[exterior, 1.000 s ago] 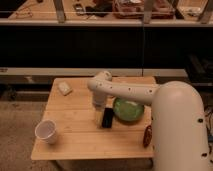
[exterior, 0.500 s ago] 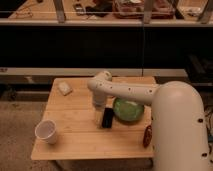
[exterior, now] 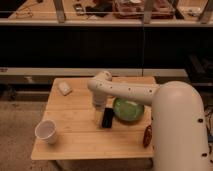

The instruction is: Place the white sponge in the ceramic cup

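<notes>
The white sponge (exterior: 64, 88) lies at the back left of the wooden table (exterior: 75, 115). The ceramic cup (exterior: 46, 132) stands tilted near the table's front left corner, and I can see inside it. My gripper (exterior: 103, 118) hangs low over the middle of the table, just left of the green bowl (exterior: 128, 110). It is well to the right of both the sponge and the cup and touches neither. My white arm (exterior: 125, 90) reaches in from the right.
The wide green bowl sits right of centre. A small reddish-brown object (exterior: 147, 136) lies near the table's front right edge, beside my large white arm casing (exterior: 177, 130). A dark shelf unit (exterior: 100, 45) runs behind the table.
</notes>
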